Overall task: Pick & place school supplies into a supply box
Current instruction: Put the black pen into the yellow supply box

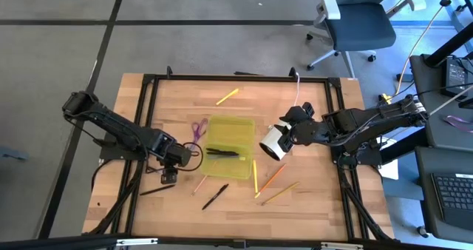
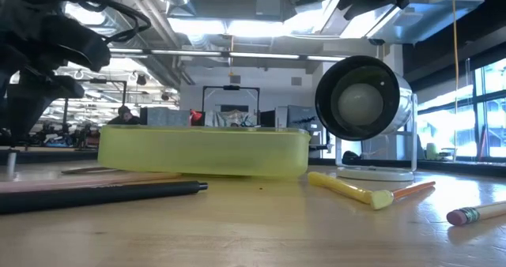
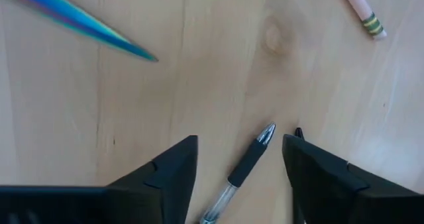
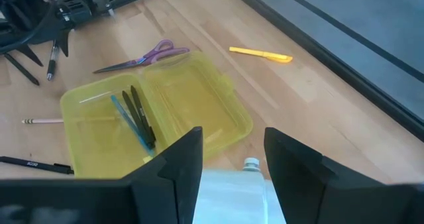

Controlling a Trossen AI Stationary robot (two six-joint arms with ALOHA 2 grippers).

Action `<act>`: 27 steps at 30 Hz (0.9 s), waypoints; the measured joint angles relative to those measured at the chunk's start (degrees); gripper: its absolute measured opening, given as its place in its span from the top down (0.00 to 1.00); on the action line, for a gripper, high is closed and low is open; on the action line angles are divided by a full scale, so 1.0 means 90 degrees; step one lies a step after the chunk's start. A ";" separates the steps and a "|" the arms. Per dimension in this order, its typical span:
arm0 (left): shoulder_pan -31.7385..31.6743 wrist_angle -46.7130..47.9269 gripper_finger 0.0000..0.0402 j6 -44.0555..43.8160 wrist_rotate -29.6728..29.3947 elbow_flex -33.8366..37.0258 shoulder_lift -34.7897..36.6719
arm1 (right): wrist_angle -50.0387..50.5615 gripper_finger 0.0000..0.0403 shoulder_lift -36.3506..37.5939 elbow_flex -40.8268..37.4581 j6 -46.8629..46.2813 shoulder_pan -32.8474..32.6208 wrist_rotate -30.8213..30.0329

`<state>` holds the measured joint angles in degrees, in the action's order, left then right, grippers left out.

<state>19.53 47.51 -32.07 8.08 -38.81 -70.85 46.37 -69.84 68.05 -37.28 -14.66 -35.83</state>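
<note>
Left gripper point(image 3: 240, 174) jaws apart, straddling a clear pen point(image 3: 244, 169) on the table, left of the supply box point(image 1: 230, 158). Right gripper point(image 4: 232, 174) part open above the white cylinder point(image 1: 272, 141), right of box; box holds a few pens point(image 4: 137, 118).

This is a lab or open workshop office: exposed ducts and strip lights point(image 2: 237, 26) run overhead, a swivel office chair point(image 1: 355, 21) stands behind the wooden desk point(image 1: 310, 198), and a keyboard point(image 1: 451, 191) sits alongside.
</note>
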 joint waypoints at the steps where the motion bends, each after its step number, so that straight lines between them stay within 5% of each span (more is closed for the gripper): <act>1: 0.0000 0.0001 0.46 -0.0034 0.0000 0.0000 0.0000 | 0.0000 0.59 0.0000 0.0001 0.0000 0.0000 0.0000; 9: 0.0316 0.0041 0.49 0.0946 0.0049 0.0000 -0.0134 | 0.0002 0.59 0.0000 0.0000 -0.0007 0.0000 0.0000; 27: 0.0998 0.0021 0.59 0.0640 -0.0024 0.0000 -0.1326 | 0.0017 0.59 0.0000 0.0000 0.0000 -0.0002 0.0000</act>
<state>28.51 47.70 -26.30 7.86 -38.81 -82.78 46.52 -69.84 68.05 -37.28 -14.68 -35.83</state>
